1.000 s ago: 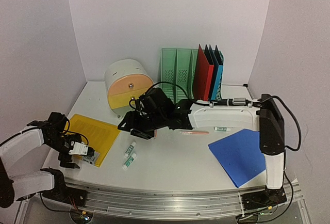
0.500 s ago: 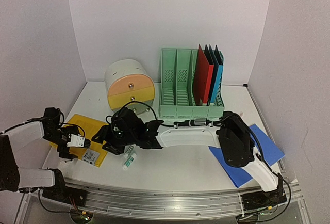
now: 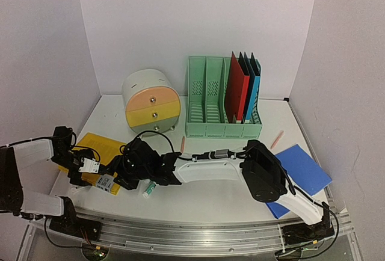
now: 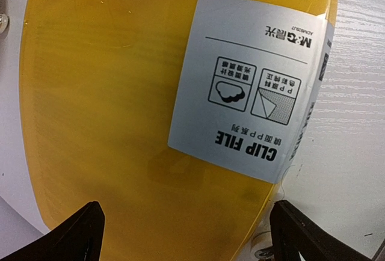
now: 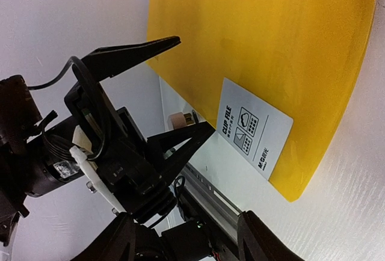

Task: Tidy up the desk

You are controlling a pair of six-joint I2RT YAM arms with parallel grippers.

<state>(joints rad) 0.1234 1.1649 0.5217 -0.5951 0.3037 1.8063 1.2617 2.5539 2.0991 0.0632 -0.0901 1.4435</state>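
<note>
The desk point(image 3: 210, 199) is a white tabletop with a silver front rail point(image 3: 204, 232). A yellow clip file point(image 3: 99, 148) with a white label lies flat at its left front. My left gripper point(image 3: 90, 172) hangs over the file's near corner, jaws wide open and empty. In the left wrist view the file point(image 4: 108, 92) fills the frame, with the gripper point(image 4: 189, 237) straddling it. My right arm reaches across the desk, and its gripper point(image 3: 122, 174) is open beside the same corner. The right wrist view shows that gripper point(image 5: 189, 243), the file point(image 5: 258, 38) and the left gripper's spread fingers point(image 5: 135, 50).
A round drawer unit point(image 3: 151, 101) and a mint-green file rack point(image 3: 207, 101) holding red and blue folders stand at the back. A blue folder point(image 3: 301, 174) lies at the right front. A glue stick point(image 3: 149, 189) lies under the right arm. Pink pens point(image 3: 277, 139) lie mid-desk.
My right arm swung left across the desk, from the middle to the yellow file's near corner. The blue folder stayed where it was. My left gripper moved slightly over the file.
</note>
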